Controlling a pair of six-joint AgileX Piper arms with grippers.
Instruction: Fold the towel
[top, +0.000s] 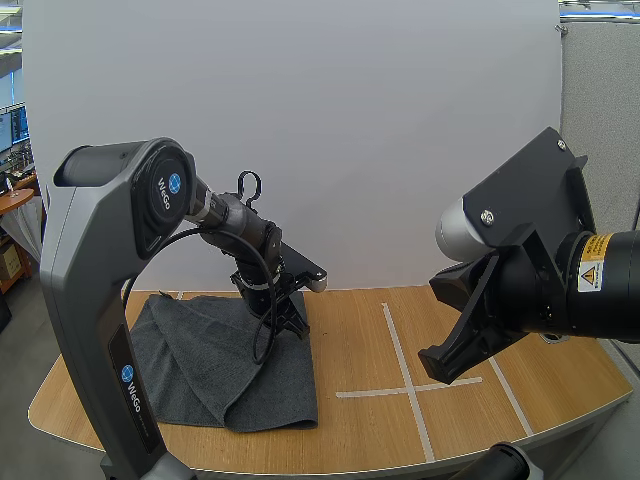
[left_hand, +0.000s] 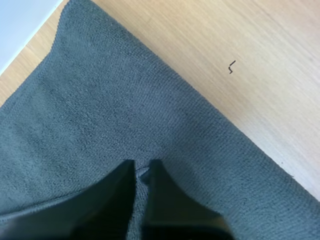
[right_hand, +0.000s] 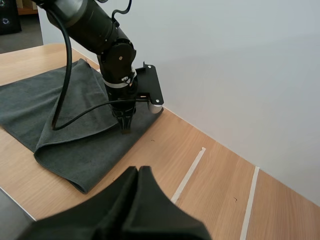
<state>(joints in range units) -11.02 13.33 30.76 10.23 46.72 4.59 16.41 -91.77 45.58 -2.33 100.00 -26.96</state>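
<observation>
Currently the left gripper (left_hand: 143, 169) sits tips-down on the grey towel (top: 200, 360), near its far right edge on the left of the table (top: 460, 410), jaws nipping a thin pucker of cloth. Right gripper (right_hand: 138, 172) hovers well apart, clenched on nothing. Risk: the shallow pinch could slip when lifted, or drag both layers and skew the fold.

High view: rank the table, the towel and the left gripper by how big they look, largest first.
1. the table, clearly the largest
2. the towel, covering part of the table's left side
3. the left gripper, pinching the towel, smallest
</observation>
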